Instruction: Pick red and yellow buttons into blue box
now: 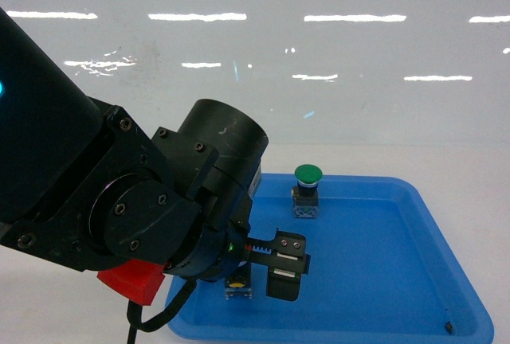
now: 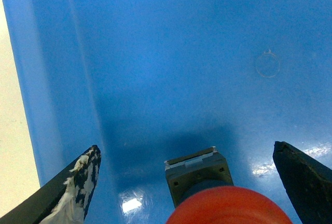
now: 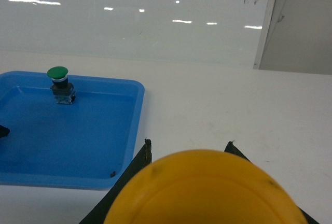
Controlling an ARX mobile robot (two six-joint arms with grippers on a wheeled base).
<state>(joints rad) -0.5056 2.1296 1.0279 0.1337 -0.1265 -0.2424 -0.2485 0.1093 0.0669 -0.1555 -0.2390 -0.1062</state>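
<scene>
Catches the left gripper [image 2: 187, 146] spread wide and gripping nothing, low over the smooth, glossy floor of a shallow blue plastic tray [image 2: 171, 53]. Places the red button [image 2: 228, 207] squarely in that gap, with its rounded cap nearest the wrist camera and its boxy grey-black switch block pointing away, clear of both fingers. Picks out a dark tapered left finger [image 2: 72, 187], scuffed and flaked with white, against a cleaner black mate on the other side. From the head camera, frames the same arm as a bulky black cylinder with bolted joints and one red part, reaching over the near left corner of the tray, and sets a green button [image 1: 307, 189] upright on its block near the far rim. Over on the right wrist camera, finds the right gripper [image 3: 189, 143] clasped about the yellow button [image 3: 207, 190], with the matte domed cap filling the bottom of the view and a dark fingertip on either side of it. Holds that button above a plain white table [image 3: 249, 110], just beside the tray's right edge.
</scene>
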